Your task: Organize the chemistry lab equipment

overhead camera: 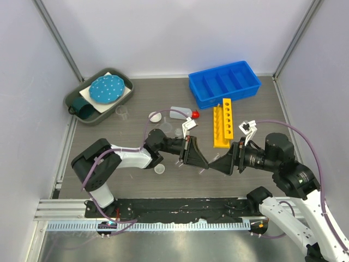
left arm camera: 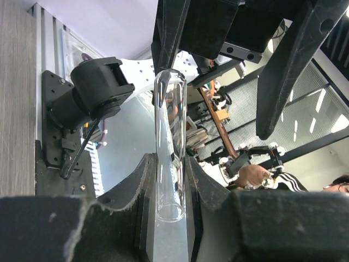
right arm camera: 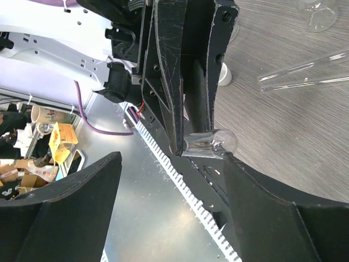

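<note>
My left gripper (overhead camera: 203, 160) is shut on a clear glass test tube (left arm camera: 170, 120), clamped near its open end between both fingers (left arm camera: 133, 185). The tube points at my right gripper (overhead camera: 217, 162), tip to tip with the left one at the front middle of the table. In the right wrist view the tube's rounded end (right arm camera: 214, 143) sticks out of the left fingers (right arm camera: 182, 71). My right gripper (right arm camera: 172, 161) is wide open, and the rounded end lies right at the tip of one finger (right arm camera: 272, 213). The yellow holed rack (overhead camera: 223, 123) and the blue divided bin (overhead camera: 224, 83) stand behind.
A red-capped bottle (overhead camera: 182, 113), a white dish (overhead camera: 155, 116), a beaker (overhead camera: 122, 111), a flask (overhead camera: 165, 128) and a small cup (overhead camera: 160, 169) lie around the left arm. Two more tubes (right arm camera: 305, 73) lie on the table. The dark green tray (overhead camera: 82, 106) is far left.
</note>
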